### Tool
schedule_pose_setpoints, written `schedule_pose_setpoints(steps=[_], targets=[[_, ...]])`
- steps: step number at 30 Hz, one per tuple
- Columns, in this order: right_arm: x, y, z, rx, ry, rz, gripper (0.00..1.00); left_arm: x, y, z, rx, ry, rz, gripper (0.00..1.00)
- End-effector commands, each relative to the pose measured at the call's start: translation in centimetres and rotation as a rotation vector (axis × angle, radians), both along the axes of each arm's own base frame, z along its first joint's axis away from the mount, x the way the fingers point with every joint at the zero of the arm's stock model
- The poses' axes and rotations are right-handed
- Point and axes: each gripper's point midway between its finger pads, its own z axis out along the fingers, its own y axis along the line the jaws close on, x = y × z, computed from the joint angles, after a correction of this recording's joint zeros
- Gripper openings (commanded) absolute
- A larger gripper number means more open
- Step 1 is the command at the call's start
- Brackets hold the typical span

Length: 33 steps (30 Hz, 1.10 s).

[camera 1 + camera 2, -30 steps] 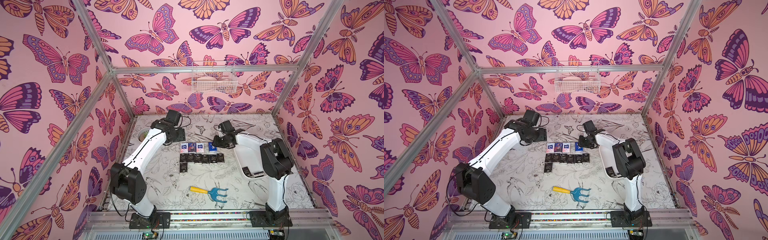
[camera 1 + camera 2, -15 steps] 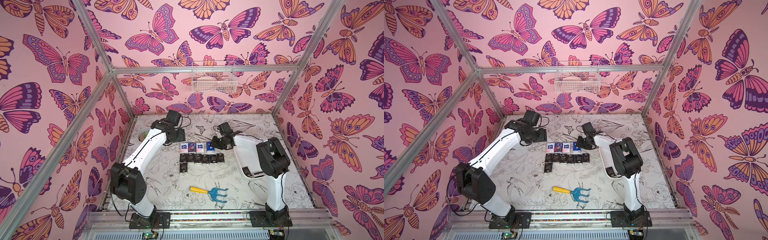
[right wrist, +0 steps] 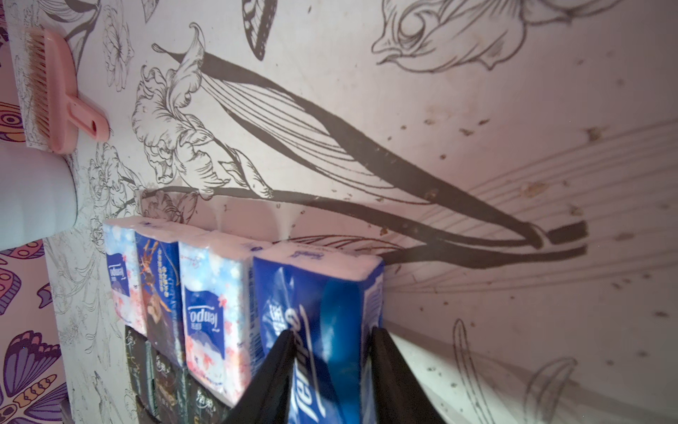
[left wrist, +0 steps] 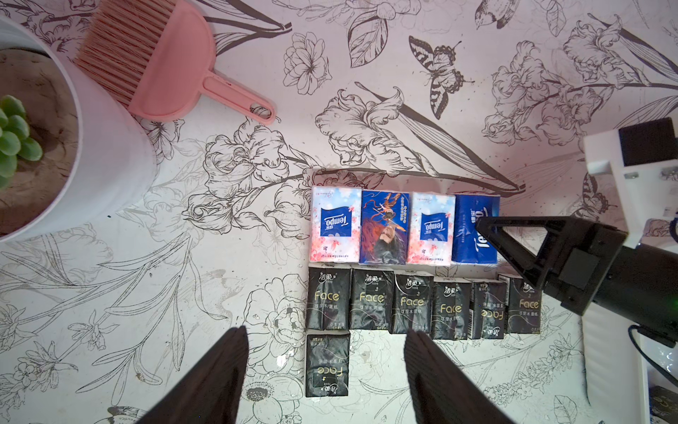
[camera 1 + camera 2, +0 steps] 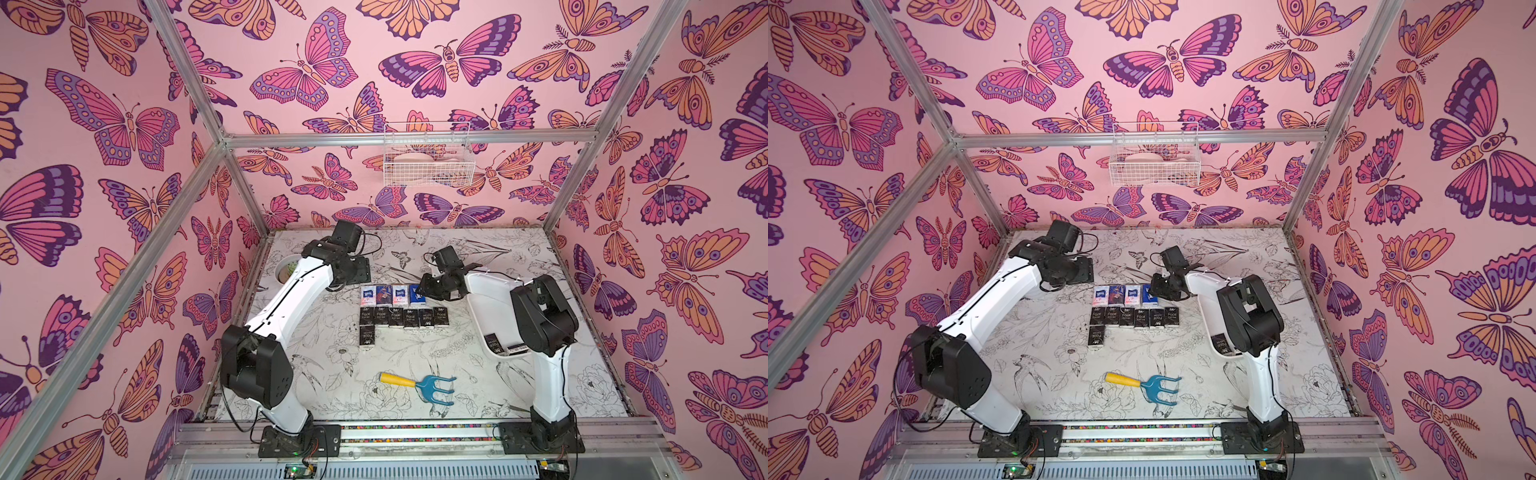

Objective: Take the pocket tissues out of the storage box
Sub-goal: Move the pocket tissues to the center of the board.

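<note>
Pocket tissues lie in rows on the table: a row of white-blue and blue packets, a row of black "Face" packets in front of it, and one black packet alone. My right gripper is shut on a blue Tempo packet at the right end of the back row. The white storage box lies under my right arm and holds two black packets. My left gripper hangs open above the table by the lone black packet, holding nothing.
A white plant pot and a pink hand brush sit at the far left. A yellow-handled blue garden fork lies near the front. A white wire basket hangs on the back wall.
My right gripper has carried the blue packet a little to the left, up to the end of the back row. The left arm has not moved.
</note>
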Motion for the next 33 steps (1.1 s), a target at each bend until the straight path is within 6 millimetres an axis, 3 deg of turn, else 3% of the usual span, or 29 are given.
schedule_pose_setpoints(steps=[1, 13, 25, 29, 33], targets=[[-1.0, 0.6, -1.3, 0.005, 0.046, 0.007, 0.37, -0.4, 0.4, -0.1, 0.009, 0.016, 0.014, 0.73], [-1.1, 0.1, -0.4, -0.009, 0.032, 0.003, 0.43, -0.3, 0.4, 0.0, 0.009, 0.013, 0.013, 0.73], [-0.4, -3.4, 4.6, -0.043, -0.065, -0.033, 0.53, -0.2, 0.4, -0.2, 0.007, 0.017, 0.013, 0.73], [-1.7, -6.5, 6.6, -0.088, -0.074, -0.061, 0.53, -0.1, 0.3, -0.2, 0.006, 0.017, 0.011, 0.73], [-4.3, -12.6, 7.0, -0.207, -0.028, -0.165, 0.54, -0.1, -0.1, -0.1, 0.000, 0.018, 0.003, 0.73]])
